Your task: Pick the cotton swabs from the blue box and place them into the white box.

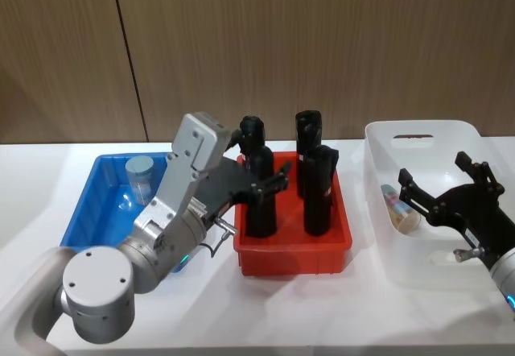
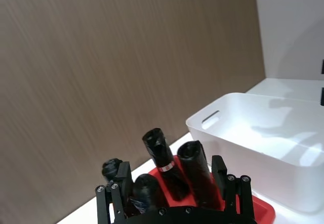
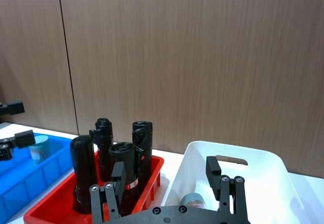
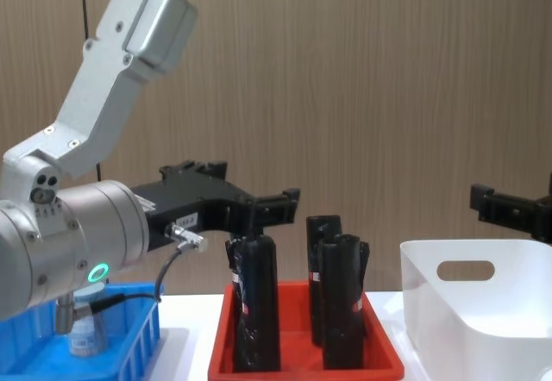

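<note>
Right gripper [image 1: 436,175]: black fingers spread wide with nothing between them, poised over the near-left part of the white box [image 1: 418,126]. Just below them a cotton swab jar [image 1: 400,207] lies on its side on the box floor, close to the left wall. Left gripper [image 1: 261,163]: fingers likewise apart and empty, hanging by the front-left of the red tray [image 1: 294,255] at the level of the black bottles' [image 1: 318,191] tops; can't tell whether it brushes one. The second jar [image 1: 140,177] stands upright toward the far end of the blue box [image 1: 84,211], well to the left of those fingers. My reading is one jar delivered and one to fetch, with the left arm the nearer. To do it well, lift clear of the bottles first, since they are tall, narrow and look easy to topple. Then travel left and come down from above, fingers straddling the jar just under its lid. The jar is a small clear cylinder, smooth and probably light, so an off-centre pinch would likely squirt it sideways; close squarely across the widest part. Keep the fingers off the glossy blue rim. The white box is deep, smooth-walled, round-cornered and has an oval handle cutout. Release low so the jar doesn't bounce.
</note>
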You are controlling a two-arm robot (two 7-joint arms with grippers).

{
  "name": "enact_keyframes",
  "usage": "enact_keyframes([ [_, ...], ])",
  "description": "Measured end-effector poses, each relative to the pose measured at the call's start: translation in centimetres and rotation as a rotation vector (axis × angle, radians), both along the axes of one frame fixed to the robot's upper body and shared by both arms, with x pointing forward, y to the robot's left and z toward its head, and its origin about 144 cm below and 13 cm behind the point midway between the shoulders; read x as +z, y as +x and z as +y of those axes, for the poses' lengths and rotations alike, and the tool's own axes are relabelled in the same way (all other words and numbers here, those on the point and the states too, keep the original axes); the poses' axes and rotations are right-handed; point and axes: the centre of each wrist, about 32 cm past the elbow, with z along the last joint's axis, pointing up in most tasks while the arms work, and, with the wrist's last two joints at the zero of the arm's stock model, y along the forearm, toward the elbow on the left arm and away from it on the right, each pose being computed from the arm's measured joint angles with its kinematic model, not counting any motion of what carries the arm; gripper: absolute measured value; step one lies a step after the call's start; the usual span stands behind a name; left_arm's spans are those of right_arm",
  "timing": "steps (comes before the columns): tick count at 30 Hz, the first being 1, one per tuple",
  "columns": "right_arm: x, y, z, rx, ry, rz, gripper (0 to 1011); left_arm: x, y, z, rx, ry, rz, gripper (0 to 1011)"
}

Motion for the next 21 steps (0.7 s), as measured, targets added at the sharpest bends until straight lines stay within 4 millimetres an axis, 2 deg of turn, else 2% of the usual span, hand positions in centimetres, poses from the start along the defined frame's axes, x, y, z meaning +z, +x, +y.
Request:
enact_keyframes([
  [11,0.0,0.0,0.0,0.000,0.000,0.000,1002,-0.1,-1.5,-0.8,0.089,-0.021,-0.061,1004],
  [21,0.0,0.0,0.0,0.000,-0.001,0.000,1002,-0.2,-1.8,-1.0,0.106,-0.026,-0.073,1004],
])
